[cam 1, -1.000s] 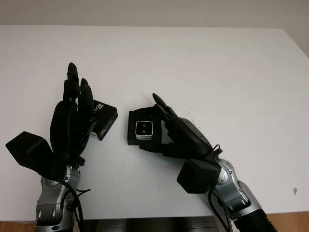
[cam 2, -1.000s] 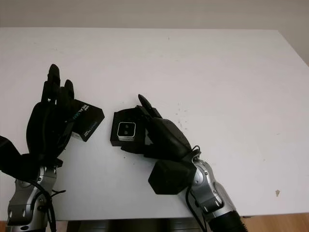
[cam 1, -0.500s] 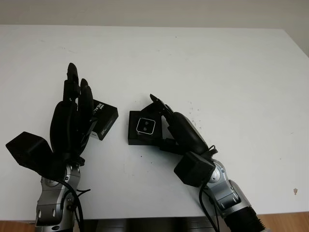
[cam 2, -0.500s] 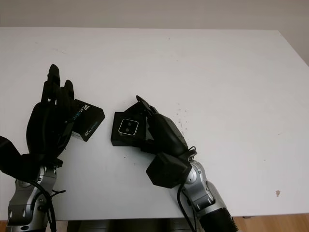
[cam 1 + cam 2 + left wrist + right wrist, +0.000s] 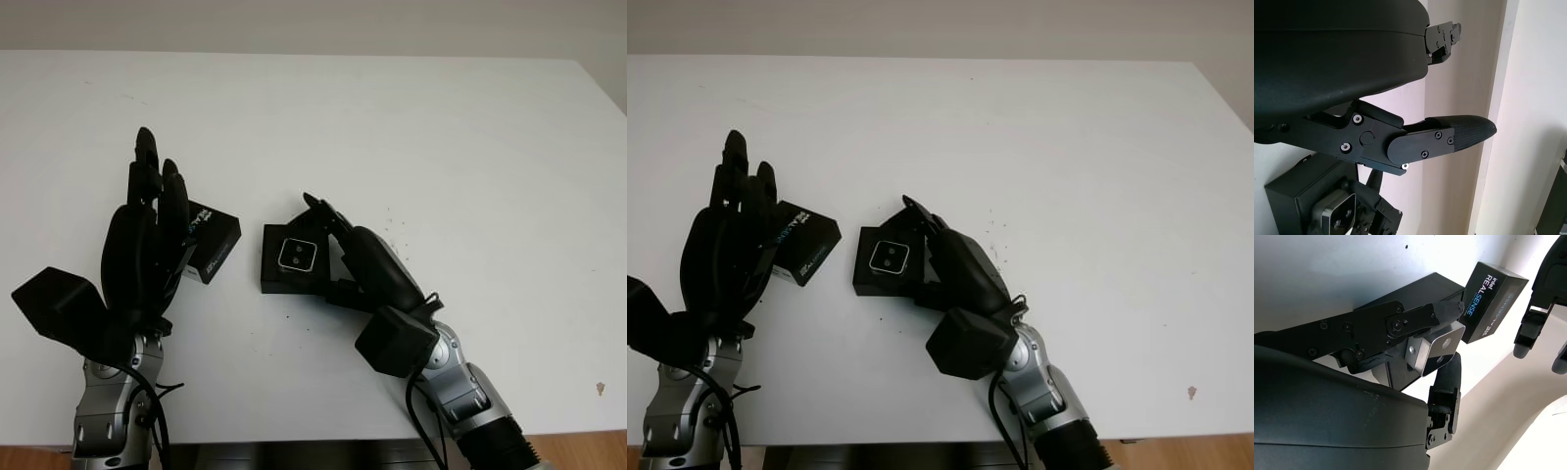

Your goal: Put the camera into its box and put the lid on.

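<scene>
Now half done: camera (image 5: pixel 295 256) over box (image 5: pixel 277 279), gripped by right hand (image 5: pixel 338 245); lid (image 5: pixel 212 242) on table (image 5: pixel 441 147) by open left hand (image 5: pixel 145 245).

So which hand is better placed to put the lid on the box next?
Probably left. The left hand is open and right beside the lid. The right hand is busy: its fingers grip the camera at the box.
</scene>
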### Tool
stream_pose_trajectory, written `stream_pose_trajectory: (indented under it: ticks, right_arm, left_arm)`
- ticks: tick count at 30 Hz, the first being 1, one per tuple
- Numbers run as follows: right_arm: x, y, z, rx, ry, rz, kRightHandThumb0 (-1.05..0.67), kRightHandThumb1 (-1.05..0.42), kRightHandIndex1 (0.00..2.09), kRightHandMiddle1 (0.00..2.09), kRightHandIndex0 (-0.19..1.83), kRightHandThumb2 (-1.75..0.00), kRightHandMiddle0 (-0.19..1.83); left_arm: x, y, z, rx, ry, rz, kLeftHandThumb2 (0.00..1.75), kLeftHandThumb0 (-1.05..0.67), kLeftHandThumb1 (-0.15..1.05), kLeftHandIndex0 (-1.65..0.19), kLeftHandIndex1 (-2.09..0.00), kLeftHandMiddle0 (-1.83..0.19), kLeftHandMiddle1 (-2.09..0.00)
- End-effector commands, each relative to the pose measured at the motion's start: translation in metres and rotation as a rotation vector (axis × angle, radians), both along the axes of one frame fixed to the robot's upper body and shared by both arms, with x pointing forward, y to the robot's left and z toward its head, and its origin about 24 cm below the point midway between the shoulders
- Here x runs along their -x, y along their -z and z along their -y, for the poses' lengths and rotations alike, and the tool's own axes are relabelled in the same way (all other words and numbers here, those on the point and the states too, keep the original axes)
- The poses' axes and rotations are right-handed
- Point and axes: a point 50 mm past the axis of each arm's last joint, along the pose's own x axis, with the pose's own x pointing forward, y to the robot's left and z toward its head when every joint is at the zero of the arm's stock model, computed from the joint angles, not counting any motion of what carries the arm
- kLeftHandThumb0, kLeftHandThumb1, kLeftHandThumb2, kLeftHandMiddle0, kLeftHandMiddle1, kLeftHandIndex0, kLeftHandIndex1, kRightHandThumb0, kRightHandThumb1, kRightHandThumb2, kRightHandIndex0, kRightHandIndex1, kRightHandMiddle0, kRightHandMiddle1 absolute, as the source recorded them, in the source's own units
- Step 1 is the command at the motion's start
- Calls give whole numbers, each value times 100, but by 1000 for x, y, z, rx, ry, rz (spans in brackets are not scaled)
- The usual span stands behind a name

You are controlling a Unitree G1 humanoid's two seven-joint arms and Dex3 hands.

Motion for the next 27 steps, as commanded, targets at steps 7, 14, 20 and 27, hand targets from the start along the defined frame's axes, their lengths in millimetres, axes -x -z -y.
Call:
stream_pose_trajectory:
  ticks: [7, 14, 20, 27]
  right_arm:
    - [-23, -9, 13, -20, -55, -101, -37, -105, 16, 169, 9, -15, 11]
    - [-40, -19, 16, -13, -96, -134, -44, -105, 16, 169, 11, -13, 19]
    - [-45, -22, 13, 12, -131, -153, -43, -105, 17, 170, 11, -10, 21]
    - [-44, -19, 9, -6, -158, -184, -41, -104, 18, 168, 11, -7, 25]
  left_arm:
    - [1, 2, 1, 5, 2, 0, 57, -68, 105, 19, 0, 19, 0]
    - [0, 1, 2, 2, 7, 0, 57, -68, 105, 19, 0, 19, 0]
    - [0, 2, 2, 6, 6, 2, 56, -69, 105, 19, 0, 19, 0]
    - [0, 2, 2, 11, 7, -3, 55, -69, 105, 19, 0, 19, 0]
